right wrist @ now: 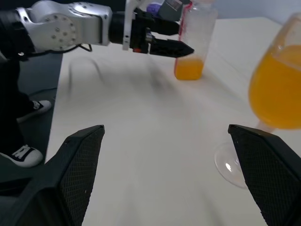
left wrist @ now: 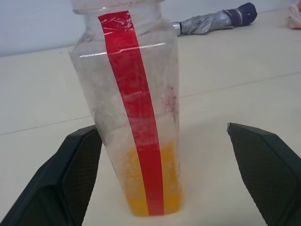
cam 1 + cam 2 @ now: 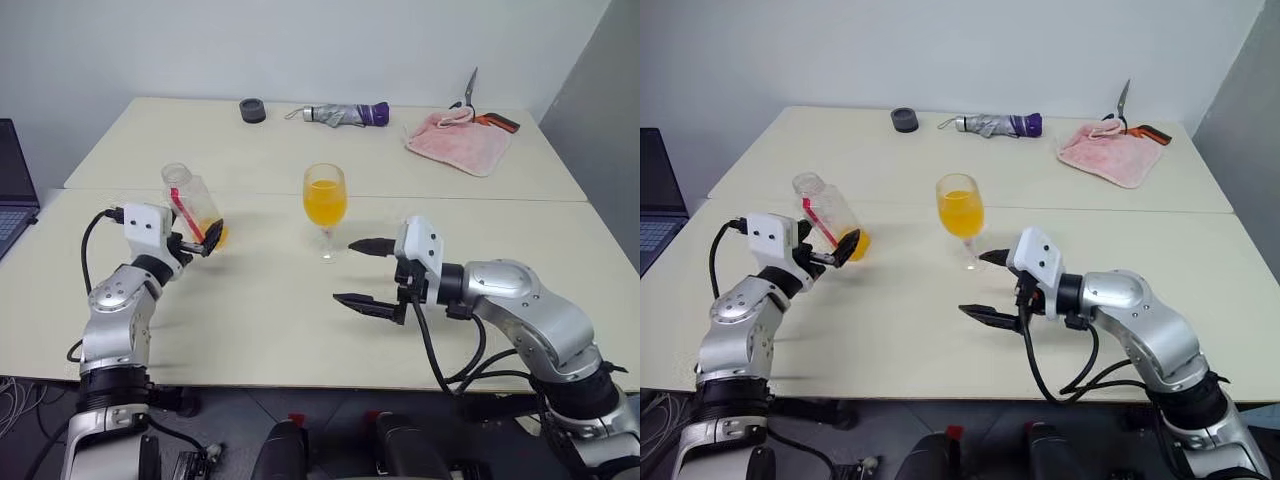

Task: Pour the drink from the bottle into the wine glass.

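Left wrist view: I see the bottle [image 2: 134, 113] standing upright on the table [image 2: 221, 75], between my left claw's two spread fingers; one finger [image 2: 70, 181] sits just beside its wall, the other well clear, and I cannot tell if the near one touches it.
Left claw [image 3: 203, 238]: fingers apart, pinching nothing; the bottle stands just ahead of its tips.
Right claw [image 3: 365, 272]: fingers wide apart, empty; hangs above the table, pointing across toward my left arm.
Wine glass [image 3: 325, 205]: upright on its foot, just beyond the right claw's far fingertip, apart from it.
Drink [image 3: 325, 203]: most of it sits in the glass bowl, filling it past half; a shallow orange band remains in the bottle's bottom [image 2: 153, 186].
Bottle mouth: no cap visible on it.
Progress: I judge the pour done and the bottle set down and let go.
Left to do: little, in my view; draw both claws clear without knocking bottle or glass.
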You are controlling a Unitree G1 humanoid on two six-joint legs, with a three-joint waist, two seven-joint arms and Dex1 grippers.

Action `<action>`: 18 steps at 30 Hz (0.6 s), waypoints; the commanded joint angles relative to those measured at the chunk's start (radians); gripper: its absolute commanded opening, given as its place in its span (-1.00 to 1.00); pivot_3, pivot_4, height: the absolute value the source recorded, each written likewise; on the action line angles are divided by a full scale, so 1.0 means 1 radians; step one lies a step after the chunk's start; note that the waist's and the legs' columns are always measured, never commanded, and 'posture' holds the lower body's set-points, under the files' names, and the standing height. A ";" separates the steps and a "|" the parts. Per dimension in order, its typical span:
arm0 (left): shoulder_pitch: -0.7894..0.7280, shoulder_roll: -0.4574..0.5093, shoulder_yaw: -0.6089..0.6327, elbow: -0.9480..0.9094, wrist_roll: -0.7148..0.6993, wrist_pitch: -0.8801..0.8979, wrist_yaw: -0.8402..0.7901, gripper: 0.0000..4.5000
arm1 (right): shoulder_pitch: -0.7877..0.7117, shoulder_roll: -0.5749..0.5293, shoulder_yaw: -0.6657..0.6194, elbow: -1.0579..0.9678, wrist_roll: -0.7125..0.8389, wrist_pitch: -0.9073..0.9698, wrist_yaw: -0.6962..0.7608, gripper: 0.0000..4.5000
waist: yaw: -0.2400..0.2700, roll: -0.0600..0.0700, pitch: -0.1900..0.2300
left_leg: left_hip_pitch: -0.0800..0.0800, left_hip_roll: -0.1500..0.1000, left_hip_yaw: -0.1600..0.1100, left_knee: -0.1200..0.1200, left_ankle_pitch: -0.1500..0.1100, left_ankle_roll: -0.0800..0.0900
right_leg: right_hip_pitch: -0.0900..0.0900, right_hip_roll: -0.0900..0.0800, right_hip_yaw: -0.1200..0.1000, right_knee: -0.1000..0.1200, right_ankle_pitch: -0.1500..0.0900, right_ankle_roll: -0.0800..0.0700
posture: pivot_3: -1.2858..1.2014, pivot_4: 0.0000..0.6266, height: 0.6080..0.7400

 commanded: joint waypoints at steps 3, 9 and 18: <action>0.077 -0.002 0.047 -0.156 -0.029 0.019 0.033 0.99 | 0.078 0.017 -0.095 0.008 -0.029 -0.136 -0.033 1.00 | 0.000 0.000 0.000 | 0.000 0.000 0.000 0.000 0.000 0.000 | 0.000 0.000 0.000 0.000 0.000 0.000 | 0.03 -0.52 1.00; 0.183 -0.033 0.072 -0.269 -0.048 0.072 0.082 0.99 | 0.180 0.077 -0.139 0.108 -0.083 -0.292 -0.075 1.00 | 0.000 0.000 0.000 | 0.001 0.001 0.001 -0.001 0.000 0.000 | 0.001 0.000 0.001 -0.001 0.000 0.000 | 0.03 -0.52 1.00; 0.303 -0.121 0.056 -0.381 -0.041 0.070 0.160 0.99 | 0.305 0.263 -0.224 0.257 -0.195 -0.530 -0.291 1.00 | 0.000 0.000 0.000 | 0.001 0.001 0.003 -0.002 0.000 0.000 | 0.001 0.000 0.003 -0.003 0.000 0.000 | 0.03 -0.52 1.00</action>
